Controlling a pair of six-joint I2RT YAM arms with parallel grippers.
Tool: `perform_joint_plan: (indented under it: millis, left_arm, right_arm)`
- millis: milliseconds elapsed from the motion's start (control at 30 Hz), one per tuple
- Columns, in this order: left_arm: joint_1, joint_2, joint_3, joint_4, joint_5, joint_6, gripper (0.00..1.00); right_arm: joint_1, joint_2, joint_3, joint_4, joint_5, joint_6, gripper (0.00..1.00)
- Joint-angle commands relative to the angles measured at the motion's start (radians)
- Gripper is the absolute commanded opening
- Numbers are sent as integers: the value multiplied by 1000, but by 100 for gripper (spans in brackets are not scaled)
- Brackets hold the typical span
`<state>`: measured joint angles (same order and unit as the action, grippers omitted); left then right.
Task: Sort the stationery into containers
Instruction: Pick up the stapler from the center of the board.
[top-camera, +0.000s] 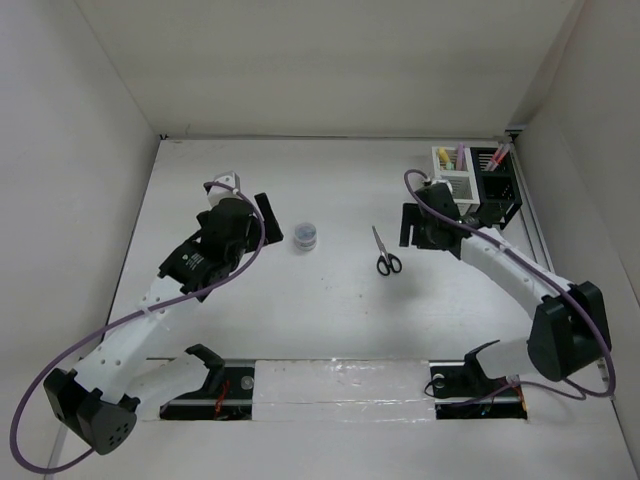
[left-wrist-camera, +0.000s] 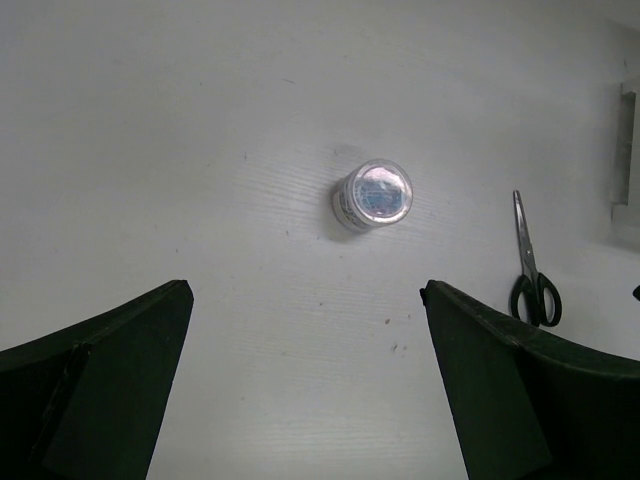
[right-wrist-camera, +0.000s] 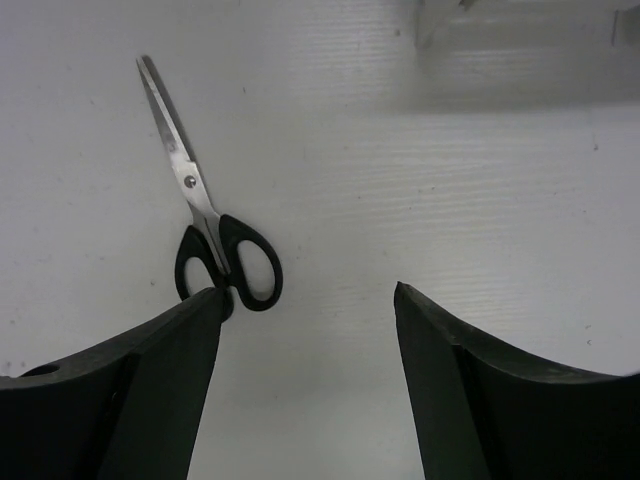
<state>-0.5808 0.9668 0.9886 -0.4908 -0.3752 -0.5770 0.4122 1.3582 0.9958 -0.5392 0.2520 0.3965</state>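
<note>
Black-handled scissors (top-camera: 386, 255) lie closed on the white table, just left of my right gripper (top-camera: 425, 212). In the right wrist view the scissors (right-wrist-camera: 205, 215) sit ahead and left, their handles below the left fingertip (right-wrist-camera: 205, 310); the right gripper (right-wrist-camera: 307, 290) is open with only bare table between its fingers. A small round tub (top-camera: 306, 236) stands at mid-table. My left gripper (left-wrist-camera: 306, 285) is wide open and empty, with the tub (left-wrist-camera: 374, 194) ahead of it. White (top-camera: 455, 178) and black (top-camera: 497, 188) organizers stand at the back right.
Yellow (top-camera: 443, 154) and purple (top-camera: 461, 155) highlighters stand in the white organizer, and orange-red pens (top-camera: 497, 158) in the black one. White walls close in the table on three sides. The arm bases sit on a taped strip (top-camera: 340, 385) at the near edge.
</note>
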Motion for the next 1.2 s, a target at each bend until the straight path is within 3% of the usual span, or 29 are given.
perform_joint_plan:
  millis: [0, 167, 500, 733, 900, 933, 1033, 1167]
  left_arm:
    - [2, -5, 35, 3, 19, 14, 100]
    - [2, -5, 12, 3, 7, 34, 100]
    - [2, -5, 12, 3, 27, 74, 100]
    - [2, -14, 2, 12, 36, 74, 100]
    - [2, 39, 13, 21, 96, 60, 100]
    - [2, 58, 34, 12, 108, 45, 100]
    - [-8, 144, 80, 2, 194, -12, 100]
    - [-172, 262, 175, 3, 121, -98, 100]
  right_arm:
    - [8, 42, 15, -37, -23, 2, 74]
    - [28, 90, 24, -61, -33, 2, 65]
    - [10, 237, 27, -41, -112, -27, 61]
    - [10, 173, 37, -41, -93, -27, 59]
    - [36, 78, 47, -77, -60, -13, 66]
    - [46, 55, 47, -87, -40, 8, 74]
    - [79, -54, 67, -108, 35, 21, 80]
    - [89, -163, 138, -174, 87, 31, 83]
